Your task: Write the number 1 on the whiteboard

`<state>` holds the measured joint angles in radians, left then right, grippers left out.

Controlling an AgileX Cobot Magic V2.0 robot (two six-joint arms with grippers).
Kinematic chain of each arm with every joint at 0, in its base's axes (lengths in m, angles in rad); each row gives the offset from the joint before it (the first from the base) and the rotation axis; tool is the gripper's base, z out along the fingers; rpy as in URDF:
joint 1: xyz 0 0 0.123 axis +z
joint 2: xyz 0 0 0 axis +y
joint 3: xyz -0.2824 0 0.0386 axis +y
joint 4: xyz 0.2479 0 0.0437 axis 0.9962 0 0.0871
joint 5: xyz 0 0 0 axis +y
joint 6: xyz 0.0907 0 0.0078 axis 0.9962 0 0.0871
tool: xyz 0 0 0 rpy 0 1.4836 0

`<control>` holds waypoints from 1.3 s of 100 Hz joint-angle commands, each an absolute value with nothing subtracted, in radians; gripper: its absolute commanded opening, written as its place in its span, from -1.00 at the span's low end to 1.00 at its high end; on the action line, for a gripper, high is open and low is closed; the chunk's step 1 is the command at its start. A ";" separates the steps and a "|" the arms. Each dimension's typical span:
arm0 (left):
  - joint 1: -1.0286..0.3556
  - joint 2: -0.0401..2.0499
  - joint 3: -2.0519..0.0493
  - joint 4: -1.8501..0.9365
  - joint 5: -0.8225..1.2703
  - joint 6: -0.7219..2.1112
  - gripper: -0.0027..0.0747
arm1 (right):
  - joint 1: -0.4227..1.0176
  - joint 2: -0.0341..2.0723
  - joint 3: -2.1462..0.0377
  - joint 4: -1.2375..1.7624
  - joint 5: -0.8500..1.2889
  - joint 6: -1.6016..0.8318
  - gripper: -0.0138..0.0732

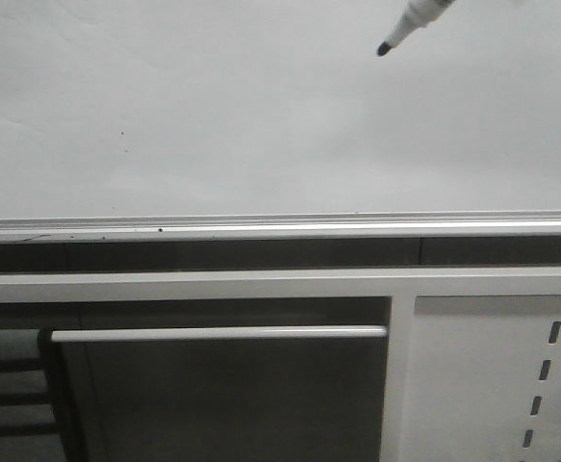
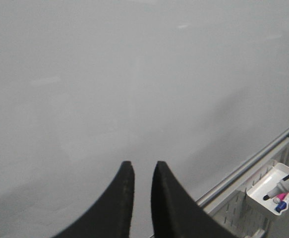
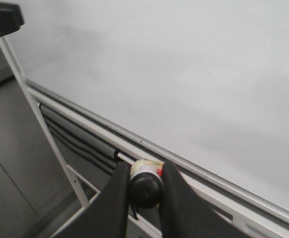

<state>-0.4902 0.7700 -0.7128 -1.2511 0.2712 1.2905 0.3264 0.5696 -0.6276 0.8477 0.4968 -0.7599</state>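
**Marker held off a bare whiteboard**

Front view: whiteboard (image 1: 213,115) fills the upper frame, silver edge rail along its lower border. Surface shows only a few tiny dark specks; no stroke for the number 1 visible. Marker (image 1: 410,24) enters from the upper right, dark tip pointing down-left, over the board; contact cannot be told.

Right gripper (image 3: 145,173): jaws clamped on the marker's barrel, seen end-on.

Left gripper (image 2: 142,171): jaws narrow, a slim gap between them, nothing held, facing the board.

White tray (image 2: 273,191) with pens hangs below the board's rail, near a perforated panel (image 1: 511,385).
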 commanded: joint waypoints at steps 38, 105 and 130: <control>-0.480 0.636 -0.608 -1.389 0.039 1.272 -0.98 | 0.477 0.657 -0.579 0.904 0.120 -0.849 -0.80; -0.480 0.636 -0.608 -1.381 0.000 1.273 -0.98 | 0.746 1.018 -0.694 0.785 -0.340 -0.904 -0.80; -0.480 0.636 -0.608 -1.374 0.000 1.273 -0.98 | 0.746 1.150 -0.694 0.779 -0.413 -0.904 -0.80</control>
